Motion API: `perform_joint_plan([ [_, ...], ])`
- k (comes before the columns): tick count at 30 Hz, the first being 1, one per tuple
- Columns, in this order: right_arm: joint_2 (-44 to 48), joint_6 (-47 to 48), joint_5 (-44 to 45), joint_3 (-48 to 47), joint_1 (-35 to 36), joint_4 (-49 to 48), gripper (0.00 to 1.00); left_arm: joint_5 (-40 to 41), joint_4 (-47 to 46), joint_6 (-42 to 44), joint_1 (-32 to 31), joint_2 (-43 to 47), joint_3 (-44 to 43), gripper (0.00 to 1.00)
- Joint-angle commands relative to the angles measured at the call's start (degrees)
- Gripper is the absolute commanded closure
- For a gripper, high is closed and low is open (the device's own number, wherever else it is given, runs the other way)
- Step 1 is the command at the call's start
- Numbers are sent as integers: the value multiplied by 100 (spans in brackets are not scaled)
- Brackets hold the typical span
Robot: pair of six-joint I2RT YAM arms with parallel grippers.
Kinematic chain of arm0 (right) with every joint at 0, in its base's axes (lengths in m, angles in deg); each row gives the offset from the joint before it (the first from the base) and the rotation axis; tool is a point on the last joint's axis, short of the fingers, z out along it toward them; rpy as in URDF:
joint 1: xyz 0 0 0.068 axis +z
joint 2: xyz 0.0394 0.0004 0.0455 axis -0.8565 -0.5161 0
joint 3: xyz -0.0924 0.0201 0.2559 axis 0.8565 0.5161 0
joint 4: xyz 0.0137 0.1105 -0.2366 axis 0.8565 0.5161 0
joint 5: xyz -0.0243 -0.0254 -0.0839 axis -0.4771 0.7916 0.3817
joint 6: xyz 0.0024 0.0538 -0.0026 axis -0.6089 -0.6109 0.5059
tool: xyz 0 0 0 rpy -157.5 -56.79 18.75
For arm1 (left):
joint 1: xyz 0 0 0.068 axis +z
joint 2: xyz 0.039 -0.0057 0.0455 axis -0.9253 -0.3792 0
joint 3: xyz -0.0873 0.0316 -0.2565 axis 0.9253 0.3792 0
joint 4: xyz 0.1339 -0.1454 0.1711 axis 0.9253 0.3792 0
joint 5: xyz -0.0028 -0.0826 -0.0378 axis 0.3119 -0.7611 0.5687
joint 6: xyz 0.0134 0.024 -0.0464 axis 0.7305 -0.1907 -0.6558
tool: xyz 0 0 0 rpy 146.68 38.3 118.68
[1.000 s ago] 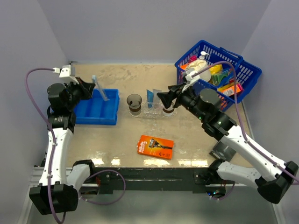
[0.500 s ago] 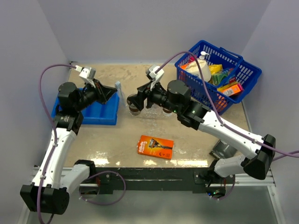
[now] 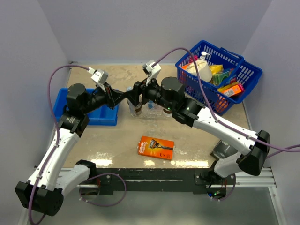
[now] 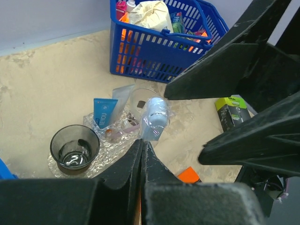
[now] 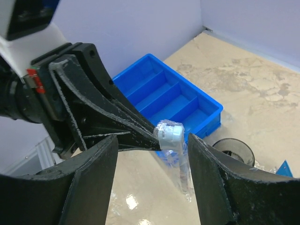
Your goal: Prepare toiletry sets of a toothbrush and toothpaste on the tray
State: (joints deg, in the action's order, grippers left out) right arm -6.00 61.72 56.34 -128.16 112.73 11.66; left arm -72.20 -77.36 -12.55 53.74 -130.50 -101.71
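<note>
Counting what is visible: one toothbrush (image 4: 154,117) in clear wrap, pinched at the very tips of the closed left gripper (image 4: 142,145). The right gripper (image 5: 152,139) is spread wide, one finger (image 5: 89,178) on each side of the wrapped brush. The brush lies just beside the right-hand finger; contact cannot be told.

One clear tray (image 4: 115,143) is seen below the left fingertips. Two brownish cups (image 4: 75,146) are on it — that one left of the fingertips, the other (image 4: 136,99) behind the brush. One blue toothpaste (image 4: 104,111) stands between them. A paler flat piece (image 4: 123,95) leans behind it — whether it is a second tube cannot be told.

Beyond the fingers: one blue basket (image 4: 154,51). One blue bin (image 5: 173,101) is behind the left gripper. One orange razor pack (image 3: 156,146) lies nearer the bases.
</note>
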Motion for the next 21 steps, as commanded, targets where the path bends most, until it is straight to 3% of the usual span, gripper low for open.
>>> perform_joint_plan([
  [1, -59, -142, 416, -311, 69, 137, 37, 149, -270, 92, -175, -17, -54, 96],
  [21, -244, 69, 1137, -347, 87, 445, 46, 527, -375, 39, -624, -122, -63, 99],
])
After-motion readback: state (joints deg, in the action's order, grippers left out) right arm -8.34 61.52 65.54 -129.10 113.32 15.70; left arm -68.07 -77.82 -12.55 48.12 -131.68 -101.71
